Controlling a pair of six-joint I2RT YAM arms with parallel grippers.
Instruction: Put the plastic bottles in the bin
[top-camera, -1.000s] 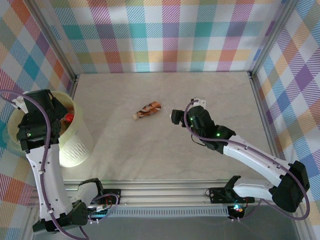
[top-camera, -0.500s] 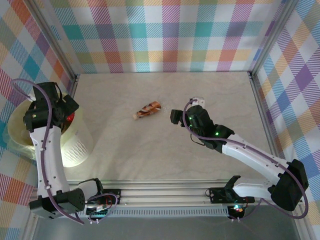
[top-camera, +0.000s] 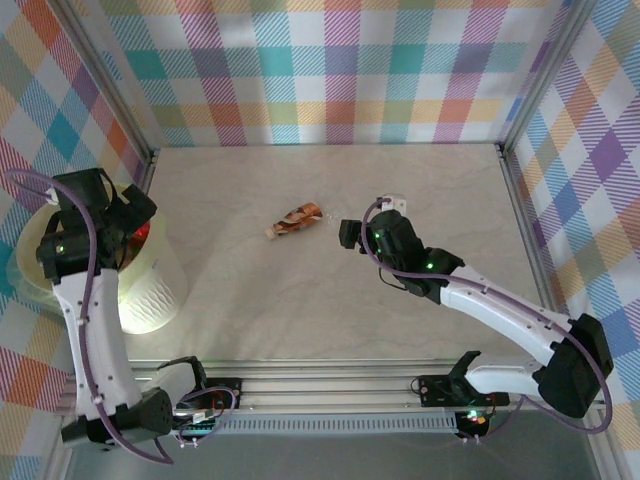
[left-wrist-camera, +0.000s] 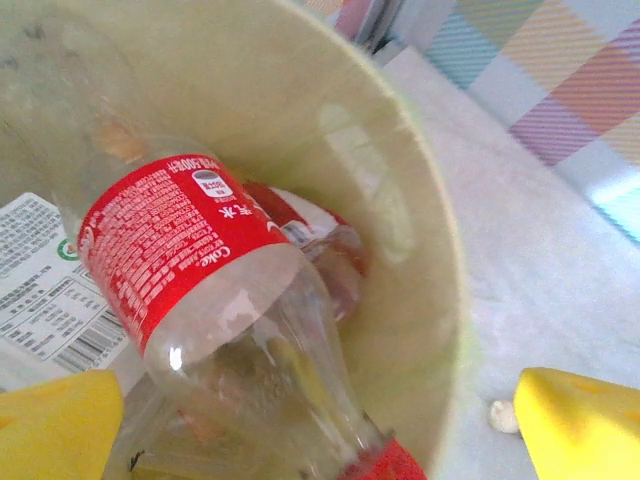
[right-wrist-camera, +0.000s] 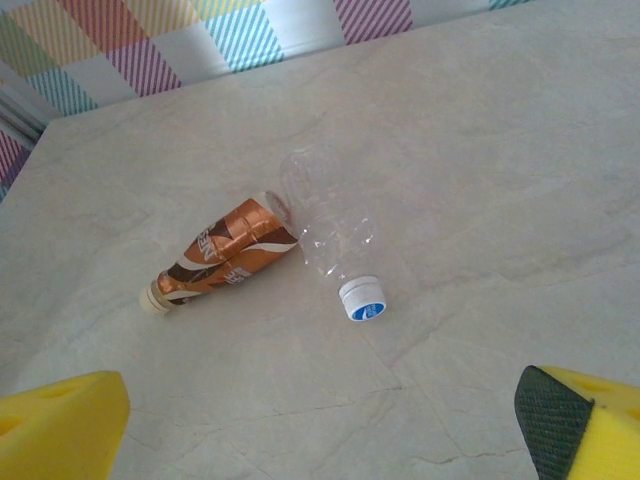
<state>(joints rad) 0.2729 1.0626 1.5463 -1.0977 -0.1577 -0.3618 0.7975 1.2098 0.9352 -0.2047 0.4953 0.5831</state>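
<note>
Step in hand, as judged: the right pincer (right-wrist-camera: 320, 435) is lining up on the two bottles not yet binned. They lie on the bench (right-wrist-camera: 500, 150) just ahead of that pincer and a little to its left: a brown-labelled bottle (right-wrist-camera: 225, 255) and a clear bottle (right-wrist-camera: 330, 225) with a blue-and-white cap (right-wrist-camera: 362, 298), the two touching or nearly so near their bases. To do this well, take one bottle only. The clear one is nearest. Come down across its crushed body, not at the cap, with the fingers square to its length and clear of the brown label beside it; the thin plastic is likely to slip or spring if pinched at an end. The right pincer stands wide apart, holding and touching nothing. The left pincer (left-wrist-camera: 315, 430) hangs over the bin (left-wrist-camera: 400, 200), likewise spread wide and empty, with a red-labelled bottle (left-wrist-camera: 180, 260) lying directly below it inside the bin.
</note>
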